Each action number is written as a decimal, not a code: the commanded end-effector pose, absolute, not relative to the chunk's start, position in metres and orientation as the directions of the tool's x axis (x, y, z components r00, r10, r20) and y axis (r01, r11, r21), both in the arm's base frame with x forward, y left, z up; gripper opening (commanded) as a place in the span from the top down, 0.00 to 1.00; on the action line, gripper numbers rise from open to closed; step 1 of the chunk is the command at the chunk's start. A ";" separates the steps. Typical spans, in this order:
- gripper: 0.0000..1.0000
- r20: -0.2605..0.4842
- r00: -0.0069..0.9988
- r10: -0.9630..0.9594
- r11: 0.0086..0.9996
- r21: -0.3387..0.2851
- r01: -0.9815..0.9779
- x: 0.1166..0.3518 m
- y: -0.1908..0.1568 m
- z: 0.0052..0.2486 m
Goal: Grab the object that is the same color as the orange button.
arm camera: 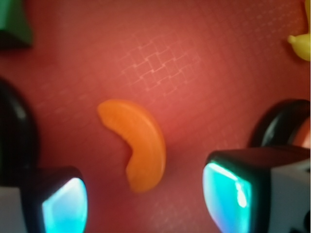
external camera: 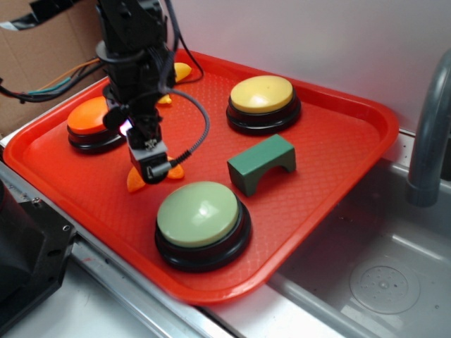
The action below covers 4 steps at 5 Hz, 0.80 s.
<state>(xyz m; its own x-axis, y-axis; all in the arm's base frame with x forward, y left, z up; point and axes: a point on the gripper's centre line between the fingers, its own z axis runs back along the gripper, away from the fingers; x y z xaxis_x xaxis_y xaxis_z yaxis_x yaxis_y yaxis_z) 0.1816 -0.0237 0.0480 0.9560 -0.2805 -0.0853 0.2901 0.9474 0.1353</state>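
From the exterior view, the black pincer (external camera: 149,171) hangs over the small glossy orange segment-shaped plastic toy (external camera: 135,182), which lies on the textured red plastic tray (external camera: 338,162) between the smooth orange-domed round button on a black base (external camera: 90,120) and the pale green-domed button (external camera: 199,215). In the wrist view, the curved toy (arm camera: 138,145) lies untouched between the spread-open fingers (arm camera: 65,204), its long axis running from upper left to lower right, its hollow side facing lower left.

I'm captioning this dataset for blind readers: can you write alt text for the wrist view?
A curved orange segment toy lies on a red textured tray, between and just ahead of the open gripper and its two glowing teal fingertips. Black button bases sit at both side edges.
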 end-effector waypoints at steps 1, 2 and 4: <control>0.00 -0.110 0.958 -0.266 0.946 0.159 0.281 0.192 0.005 0.022; 0.00 -0.114 0.945 -0.306 0.946 0.080 0.316 0.190 0.000 0.009; 1.00 -0.085 0.934 -0.347 0.936 0.034 0.351 0.184 -0.010 0.006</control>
<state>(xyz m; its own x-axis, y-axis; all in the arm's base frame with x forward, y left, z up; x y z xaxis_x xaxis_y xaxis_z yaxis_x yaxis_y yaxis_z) 0.1871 -0.0102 0.0099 0.9390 -0.3311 -0.0933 0.3353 0.9415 0.0341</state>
